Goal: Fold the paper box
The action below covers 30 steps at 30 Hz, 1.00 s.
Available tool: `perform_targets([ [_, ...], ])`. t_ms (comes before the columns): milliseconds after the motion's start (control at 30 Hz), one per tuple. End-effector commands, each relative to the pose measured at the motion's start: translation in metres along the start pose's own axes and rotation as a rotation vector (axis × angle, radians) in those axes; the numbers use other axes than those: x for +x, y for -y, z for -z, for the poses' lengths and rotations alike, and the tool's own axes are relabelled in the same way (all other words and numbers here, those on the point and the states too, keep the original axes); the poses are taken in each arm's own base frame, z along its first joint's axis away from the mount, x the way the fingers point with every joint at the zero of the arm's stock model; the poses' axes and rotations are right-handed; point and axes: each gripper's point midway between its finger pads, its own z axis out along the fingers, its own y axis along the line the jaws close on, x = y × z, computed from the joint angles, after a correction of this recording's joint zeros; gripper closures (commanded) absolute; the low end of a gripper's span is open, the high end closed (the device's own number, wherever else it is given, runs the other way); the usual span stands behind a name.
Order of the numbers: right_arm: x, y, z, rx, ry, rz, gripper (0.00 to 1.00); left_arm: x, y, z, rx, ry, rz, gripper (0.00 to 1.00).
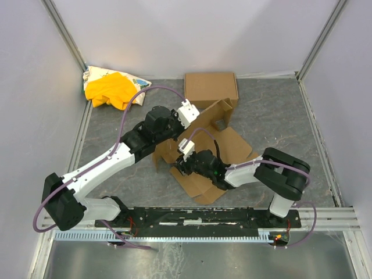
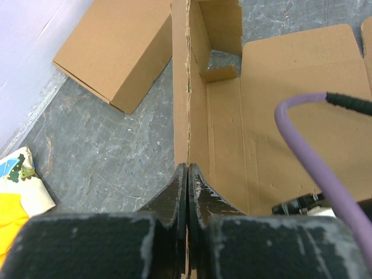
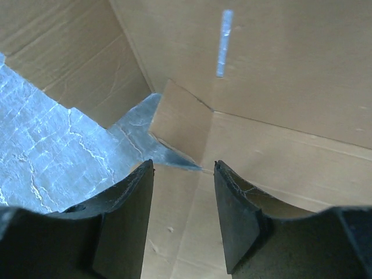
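Grey table (image 2: 99, 157) bears paper box (image 2: 279, 104), wall pinched in left end effector (image 2: 187, 170).

Brown paper box (image 1: 233, 145) lies unfolded, one wall upright.

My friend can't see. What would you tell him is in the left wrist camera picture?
The left gripper is pinched shut on an upright flap of the paper box, its brown sheet spreading right. A flat cardboard box lies upper left; a purple cable crosses the right.

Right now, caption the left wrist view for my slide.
Left gripper shut on an upright wall of the paper box, closed cardboard box lying beyond.
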Motion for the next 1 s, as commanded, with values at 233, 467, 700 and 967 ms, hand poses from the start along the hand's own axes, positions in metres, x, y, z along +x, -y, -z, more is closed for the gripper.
perform_targets([
  [233,-0.019,-0.023,-0.025,-0.035,0.202,0.026,0.45,-0.015,-0.008,-0.001,-0.013,0.027,0.07,0.97],
  [467,-0.02,-0.013,-0.042,0.039,0.178,0.005,0.48,-0.016,-0.008,0.0,-0.007,0.03,0.072,0.97],
  [700,-0.021,0.008,-0.045,0.173,0.169,-0.06,0.57,-0.016,-0.007,0.0,-0.002,0.035,0.071,0.97],
  [967,-0.008,0.027,-0.039,0.283,0.093,-0.081,0.66,-0.016,-0.006,0.001,0.003,0.036,0.071,0.97],
])
